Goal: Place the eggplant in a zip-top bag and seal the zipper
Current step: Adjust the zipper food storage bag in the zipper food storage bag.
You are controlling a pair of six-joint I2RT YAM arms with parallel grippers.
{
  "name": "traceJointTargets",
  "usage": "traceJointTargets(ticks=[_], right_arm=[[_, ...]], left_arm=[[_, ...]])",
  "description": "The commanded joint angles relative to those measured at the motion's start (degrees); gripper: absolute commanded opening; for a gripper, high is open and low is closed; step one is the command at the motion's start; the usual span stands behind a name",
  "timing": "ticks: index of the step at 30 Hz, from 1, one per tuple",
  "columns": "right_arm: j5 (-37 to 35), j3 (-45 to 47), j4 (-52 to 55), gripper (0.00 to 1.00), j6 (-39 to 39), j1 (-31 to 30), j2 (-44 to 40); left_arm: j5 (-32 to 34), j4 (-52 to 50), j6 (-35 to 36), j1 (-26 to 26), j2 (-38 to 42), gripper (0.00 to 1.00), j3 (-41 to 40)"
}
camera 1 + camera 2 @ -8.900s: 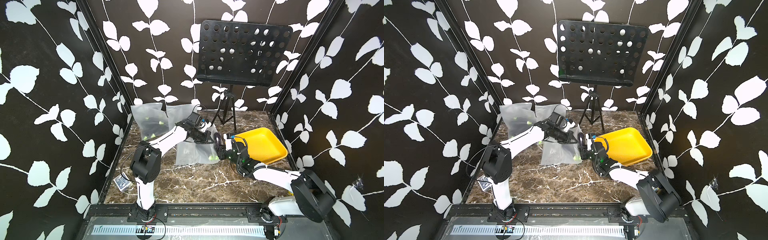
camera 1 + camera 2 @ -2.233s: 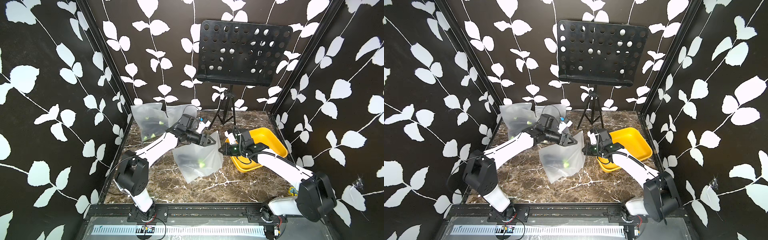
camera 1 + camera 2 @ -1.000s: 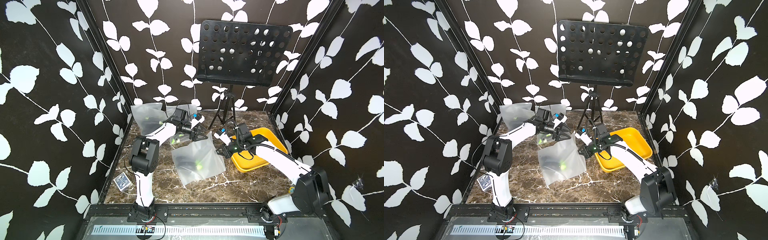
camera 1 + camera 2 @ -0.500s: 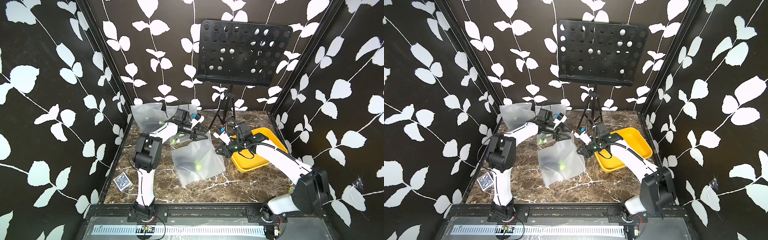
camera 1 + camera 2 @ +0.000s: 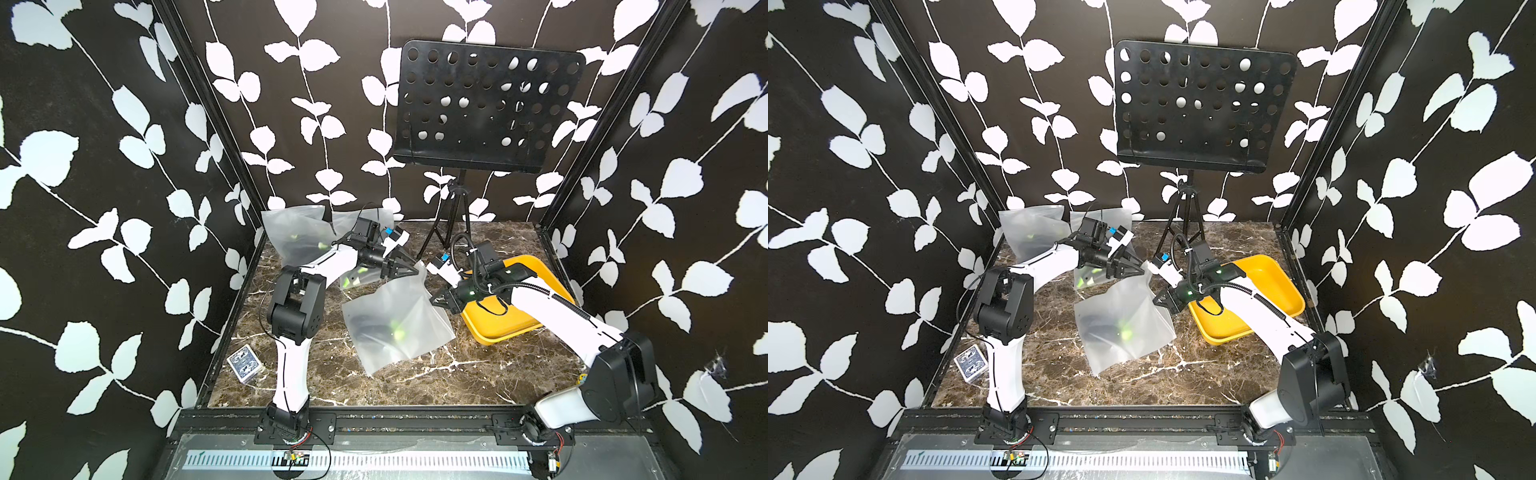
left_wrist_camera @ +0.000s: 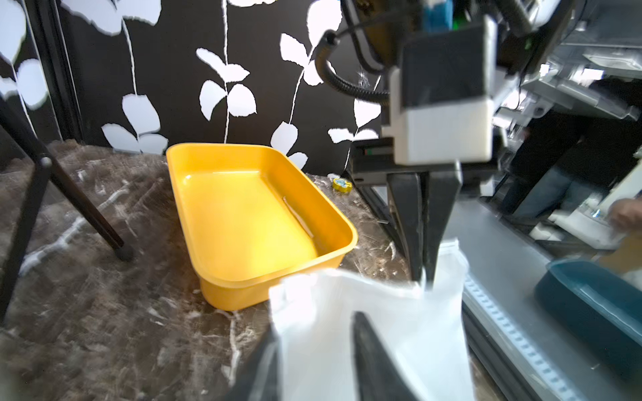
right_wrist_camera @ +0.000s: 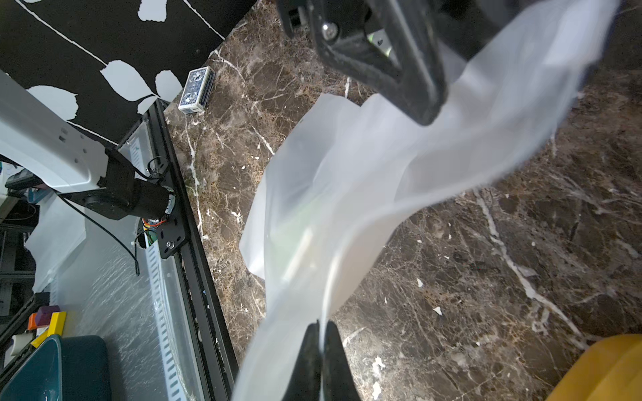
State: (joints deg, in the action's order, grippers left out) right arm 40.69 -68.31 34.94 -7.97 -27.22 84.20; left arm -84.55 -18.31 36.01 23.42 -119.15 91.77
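The eggplant (image 5: 374, 328) lies inside the zip-top bag (image 5: 415, 307) on the surface (image 5: 457, 374), on the near side of both jaws. The bag's mouth edge runs from jaws to jaws. The right jaws are pressed together on one corner. The left jaws straddle the far corner, but I cannot tell whether they pinch it. The zipper track is too blurred to tell whether it is sealed.

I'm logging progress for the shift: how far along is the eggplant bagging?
Done: the eggplant lies inside the bag. In hand: the right claw is shut on one top corner of the bag. The left claw is at the other top corner, and whether it grips is unclear. Left: sealing the zipper, which nothing here shows pressed shut.
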Motion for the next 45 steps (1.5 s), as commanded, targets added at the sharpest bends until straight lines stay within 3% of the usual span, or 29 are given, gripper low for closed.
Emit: traceJointTargets(ticks=[1, 8, 11, 17, 23, 24, 27, 29, 33, 37, 41, 45], right_arm=[[-0.85, -0.26, -1.09, 0.0, -1.51, 0.8, -0.53], [-1.56, 0.83, -1.77, 0.0, -1.44, 1.49, -0.99], [-1.66, 1.45, -2.07, 0.0, -1.25, 1.78, -1.12], [-1.75, 2.28, -2.51, 0.0, -1.03, 1.85, -1.06], [-1.96, 2.71, -3.29, 0.0, -0.76, 1.93, -1.14], [-2.61, 2.7, -3.14, 0.01, -0.64, 1.99, -1.21], [-4.84, 2.73, -2.15, 0.31, -0.45, 2.8, -2.31], [-10.07, 3.57, -3.36, 0.41, 1.04, 4.05, -4.51], [-14.26, 7.27, -10.04, 0.49, 6.19, 8.66, -10.2], [-12.1, 9.25, -19.35, 0.51, 9.47, 8.31, -12.38], [-14.99, 6.97, -28.56, 0.51, 10.04, 3.52, -5.73], [-15.43, 3.09, -34.76, 0.49, 9.78, 2.64, 0.55]], left_arm=[[0.14, -1.48, -0.61, 0.15, 1.03, 0.26, 0.81], [2.26, 1.23, -4.17, -0.08, 1.59, 0.23, 0.35], [2.9, 4.11, -6.83, -0.23, 2.31, 0.1, -0.29], [3.49, 6.09, -8.8, -0.22, 3.06, 0.0, -1.05], [4.4, 6.0, -9.47, -0.23, 3.82, 0.0, -1.37], [4.76, 6.03, -9.6, -0.23, 4.08, 0.0, -1.45], [6.18, 5.77, -9.58, -0.31, 4.87, 0.0, -2.48], [7.71, 5.57, -9.55, -0.31, 5.23, 0.0, -3.33], [10.71, 4.45, -9.94, -0.3, 4.93, 0.0, -3.44], [10.41, 4.72, -11.01, -0.24, 5.15, 0.0, -3.37], [11.31, 4.55, -11.09, -0.22, 5.67, 0.0, -3.46], [11.87, 3.81, -10.8, -0.21, 6.21, 0.0, -3.7]])
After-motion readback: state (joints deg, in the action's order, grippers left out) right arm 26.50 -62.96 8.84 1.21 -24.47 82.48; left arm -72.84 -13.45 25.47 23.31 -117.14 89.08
